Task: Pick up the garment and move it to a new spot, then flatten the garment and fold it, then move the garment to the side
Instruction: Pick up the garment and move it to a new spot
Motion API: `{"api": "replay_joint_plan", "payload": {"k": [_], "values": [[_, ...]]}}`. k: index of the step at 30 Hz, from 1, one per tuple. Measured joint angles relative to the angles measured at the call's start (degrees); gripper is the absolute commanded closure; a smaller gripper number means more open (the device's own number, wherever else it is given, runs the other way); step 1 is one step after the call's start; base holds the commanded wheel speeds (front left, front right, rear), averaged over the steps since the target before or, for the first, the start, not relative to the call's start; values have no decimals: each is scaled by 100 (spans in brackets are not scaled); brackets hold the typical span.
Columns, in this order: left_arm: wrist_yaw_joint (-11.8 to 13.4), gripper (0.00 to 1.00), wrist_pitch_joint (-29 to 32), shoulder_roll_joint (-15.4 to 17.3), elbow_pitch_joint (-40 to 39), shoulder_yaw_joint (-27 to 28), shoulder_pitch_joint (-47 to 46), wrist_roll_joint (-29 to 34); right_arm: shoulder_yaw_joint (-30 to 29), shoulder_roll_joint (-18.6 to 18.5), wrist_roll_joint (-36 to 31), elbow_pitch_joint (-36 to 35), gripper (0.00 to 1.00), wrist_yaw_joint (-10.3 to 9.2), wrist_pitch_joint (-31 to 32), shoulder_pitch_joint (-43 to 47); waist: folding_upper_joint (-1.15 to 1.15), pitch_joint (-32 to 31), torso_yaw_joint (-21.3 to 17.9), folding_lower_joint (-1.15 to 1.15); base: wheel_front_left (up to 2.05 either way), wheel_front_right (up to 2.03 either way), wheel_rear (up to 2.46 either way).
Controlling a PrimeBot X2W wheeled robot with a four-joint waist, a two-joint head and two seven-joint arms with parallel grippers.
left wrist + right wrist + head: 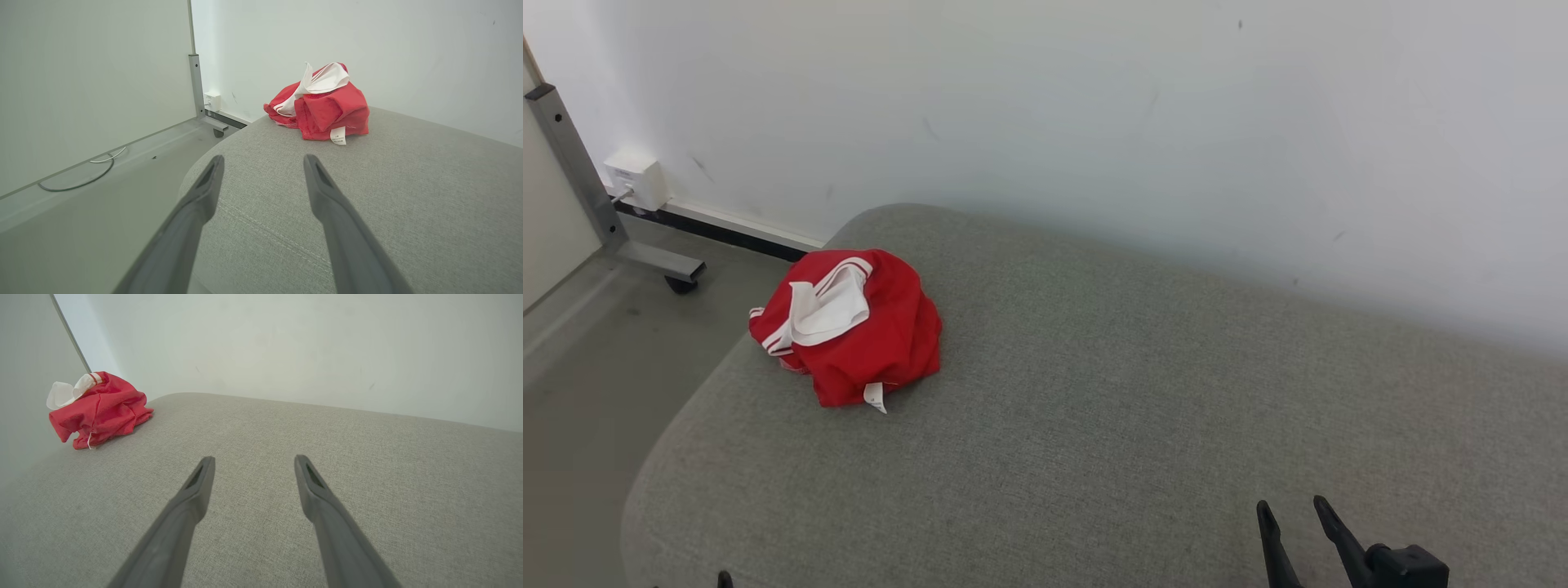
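Clearly nothing of the task is done yet. The garment (849,327), red with white trim, lies in a crumpled heap near the far left corner of the grey cushion (1135,408), close to its rounded edge. A white tag (875,398) hangs out at the near side of the heap. It is bunched and layered on itself, neither flat nor folded, and nothing is touching it.

The left end effector (263,161) is open and empty, its two fingers spread and pointing toward the heap from the near left edge of the cushion, well apart from the cloth. The right end effector (1290,506) is likewise open and empty, low over the near right part of the cushion and farther from the garment, which sits off to its left in the right wrist view.

All steps remain, by my reading: pick the garment up and carry it to a new spot, most likely the wide bare middle of the cushion, then spread it flat, fold it, and shift it aside.

Beyond the cushion stand a pale wall (1094,98), the floor (588,392) at left, and a metal frame leg (580,180) on a caster.
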Motion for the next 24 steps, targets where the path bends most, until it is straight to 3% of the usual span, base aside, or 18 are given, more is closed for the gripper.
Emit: {"api": "replay_joint_plan", "payload": {"k": [7,12,18,24], "values": [[-8,0,1,-4,-4,67,-101,-168,18,-7,0,-45,0,0,44,-11,0,63,-161,0,0,0,0],[-57,0,265,296,240,74,-812,-301,133,-44,-21,-254,0,0,154,-135,0,235,-417,0,0,0,0],[-93,0,1036,821,480,337,-1952,-691,494,-101,-60,-539,0,0,303,-525,0,637,-753,0,0,0,0],[-131,0,2366,1063,1088,802,-3156,-1971,860,-118,-69,-646,0,0,315,-868,0,1141,-1228,1,0,0,0]]}}
